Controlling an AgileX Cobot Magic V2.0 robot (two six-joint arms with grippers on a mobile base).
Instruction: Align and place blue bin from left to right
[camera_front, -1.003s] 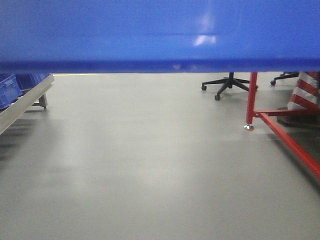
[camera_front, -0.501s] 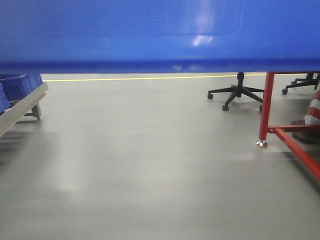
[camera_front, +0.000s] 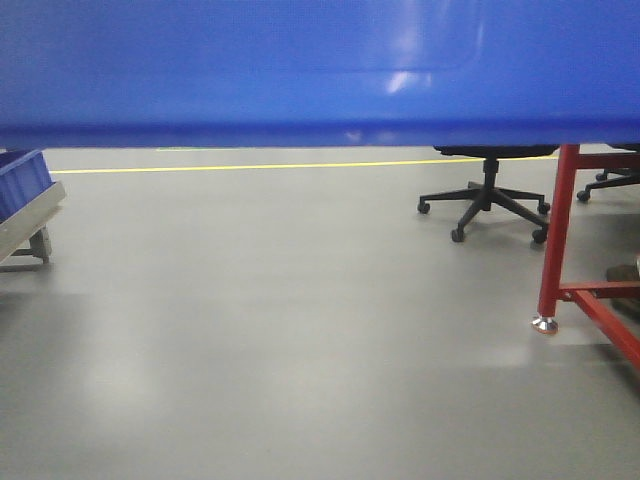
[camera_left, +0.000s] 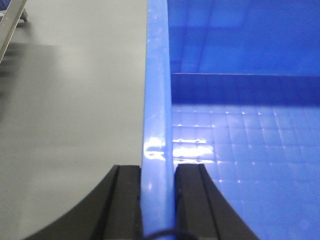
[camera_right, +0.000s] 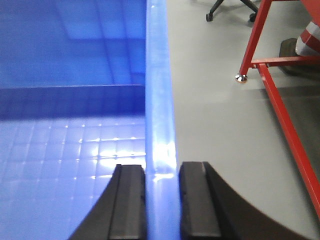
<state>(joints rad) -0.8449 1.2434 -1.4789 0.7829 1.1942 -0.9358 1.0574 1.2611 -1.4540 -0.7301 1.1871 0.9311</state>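
Two grippers pinch one blue bin (camera_front: 320, 70), each on a side wall. The left gripper (camera_left: 157, 172) has its black fingers (camera_left: 125, 200) pressed onto the bin's left wall, one outside and one inside, and the thick rim runs straight ahead from between them. To the right of this gripper lies the inside of the bin, with a gridded bottom and a smooth far wall; to its left is bare grey floor (camera_left: 70, 100).

The right gripper (camera_right: 161, 170) clamps the opposite wall in the same way, one finger on either side of the rim. The bin's gridded bottom lies to its left and the floor to its right. Ahead of it and to the right stands a red frame (camera_right: 260, 50) with a metal foot on the floor, and past that sits something striped red and white (camera_right: 310, 37), only partly in view.

In the front view the bin's wide smooth wall fills the whole top of the picture, with the floor showing below its lower edge. Beyond it a yellow line (camera_front: 250, 165) crosses the floor, a black office chair (camera_front: 487, 200) stands next to the red frame, and far off to the left a smaller blue bin (camera_front: 20, 180) rests on a grey rack (camera_front: 25, 225)
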